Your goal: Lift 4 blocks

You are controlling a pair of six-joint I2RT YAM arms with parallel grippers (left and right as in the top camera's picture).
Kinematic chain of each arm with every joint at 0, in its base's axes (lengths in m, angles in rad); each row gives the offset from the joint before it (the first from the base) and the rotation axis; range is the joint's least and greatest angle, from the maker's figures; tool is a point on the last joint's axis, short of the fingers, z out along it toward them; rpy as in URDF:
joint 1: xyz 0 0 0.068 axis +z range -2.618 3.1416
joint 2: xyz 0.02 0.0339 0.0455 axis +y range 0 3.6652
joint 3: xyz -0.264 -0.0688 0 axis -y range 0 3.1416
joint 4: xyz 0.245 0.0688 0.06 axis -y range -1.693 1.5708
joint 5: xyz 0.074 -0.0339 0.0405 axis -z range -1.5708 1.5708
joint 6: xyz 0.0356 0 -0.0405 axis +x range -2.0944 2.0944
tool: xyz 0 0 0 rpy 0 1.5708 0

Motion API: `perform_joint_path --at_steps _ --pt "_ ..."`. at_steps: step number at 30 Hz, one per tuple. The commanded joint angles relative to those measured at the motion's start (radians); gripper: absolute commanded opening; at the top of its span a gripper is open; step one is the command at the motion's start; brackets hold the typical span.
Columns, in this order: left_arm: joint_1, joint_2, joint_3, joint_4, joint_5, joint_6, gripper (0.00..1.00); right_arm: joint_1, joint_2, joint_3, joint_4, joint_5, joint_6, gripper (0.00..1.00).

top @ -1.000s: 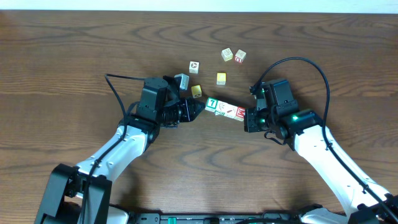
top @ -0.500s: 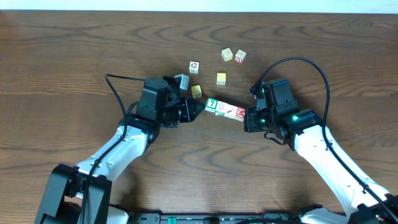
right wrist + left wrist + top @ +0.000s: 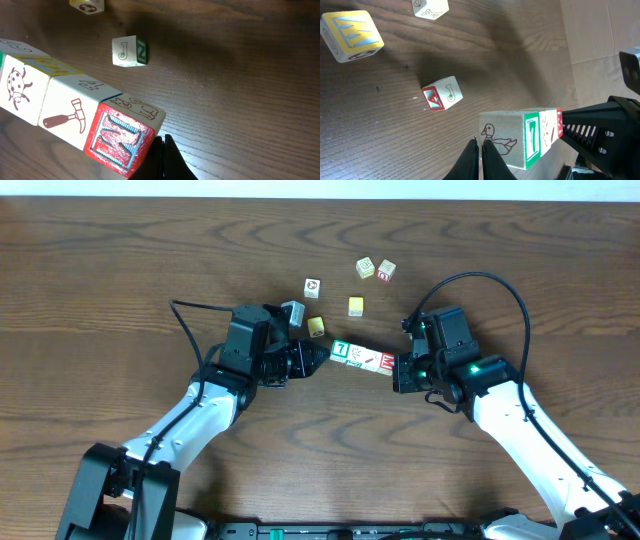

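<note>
Four blocks form a short row mid-table: the green "7" block, two white picture blocks and the red "M" block. My left gripper is shut, its tips pressing the row's left end. The left wrist view shows the left gripper against the duck face beside the green "7". My right gripper is shut too, pushing on the right end. In the right wrist view the right gripper sits beside the red "M", followed by the hammer block and the ladybug block. The row hangs well above the wood.
Loose cubes lie behind the row: a yellow cube close to my left gripper, another yellow one, a white cube, and a pair farther back. A lettered "J" cube lies near the row.
</note>
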Motion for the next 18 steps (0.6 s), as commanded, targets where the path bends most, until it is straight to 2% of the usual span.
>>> perform_joint_path --at_steps 1,18 --pt "-0.056 -0.021 0.041 0.006 0.204 0.000 0.07 0.048 -0.027 0.065 0.039 -0.264 0.002 0.01" --pt "-0.056 -0.021 0.041 0.003 0.205 -0.001 0.07 0.042 -0.055 0.066 0.037 -0.242 0.002 0.01"
